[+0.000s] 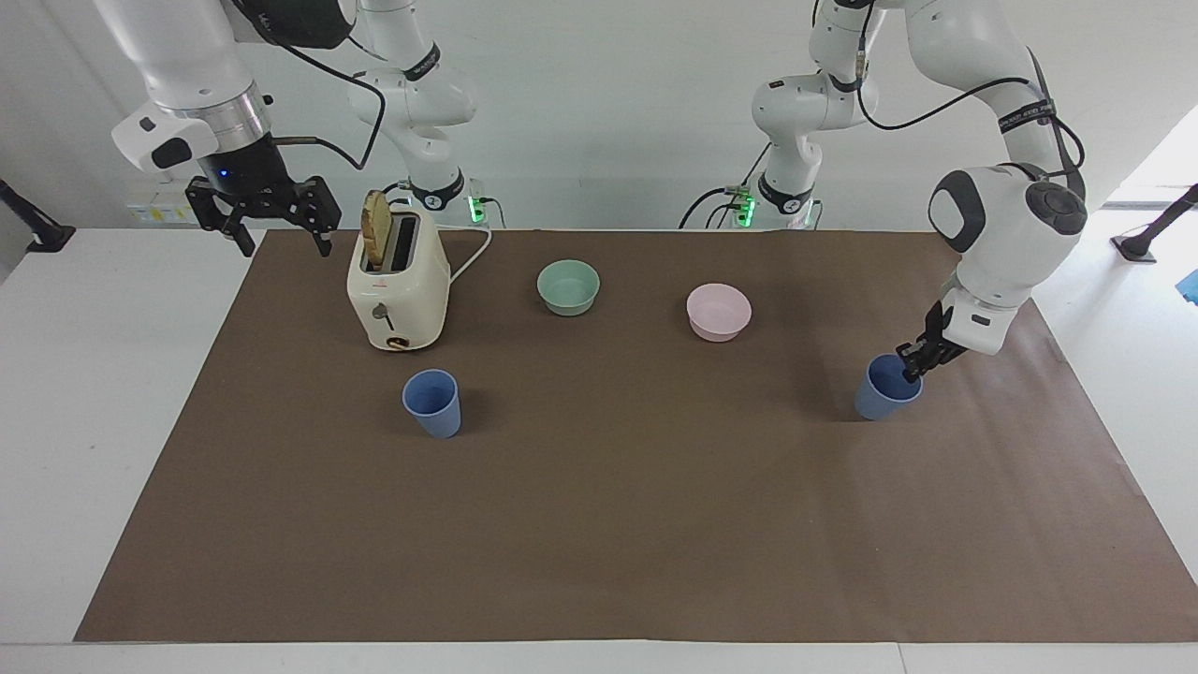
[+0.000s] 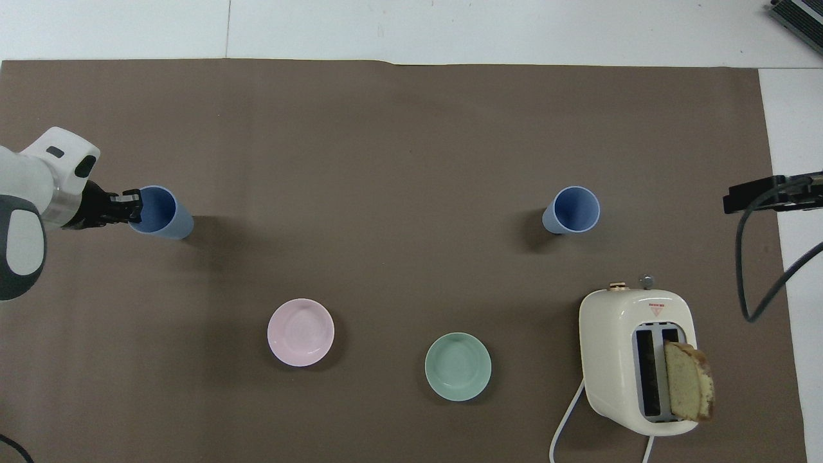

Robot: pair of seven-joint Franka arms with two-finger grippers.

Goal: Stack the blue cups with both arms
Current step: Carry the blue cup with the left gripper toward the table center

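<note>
One blue cup (image 1: pixel 883 391) (image 2: pixel 162 213) is at the left arm's end of the brown mat, tilted. My left gripper (image 1: pixel 915 361) (image 2: pixel 132 206) is shut on its rim, one finger inside and one outside. The second blue cup (image 1: pixel 432 402) (image 2: pixel 572 209) stands upright and alone, farther from the robots than the toaster. My right gripper (image 1: pixel 271 223) (image 2: pixel 749 195) is open and empty, raised over the mat's edge beside the toaster, and waits.
A cream toaster (image 1: pixel 398 290) (image 2: pixel 620 334) with a bread slice (image 1: pixel 376 229) in it stands near the right arm. A mint-green bowl (image 1: pixel 568 286) (image 2: pixel 458 366) and a pink bowl (image 1: pixel 718 311) (image 2: pixel 300 332) sit between the arms.
</note>
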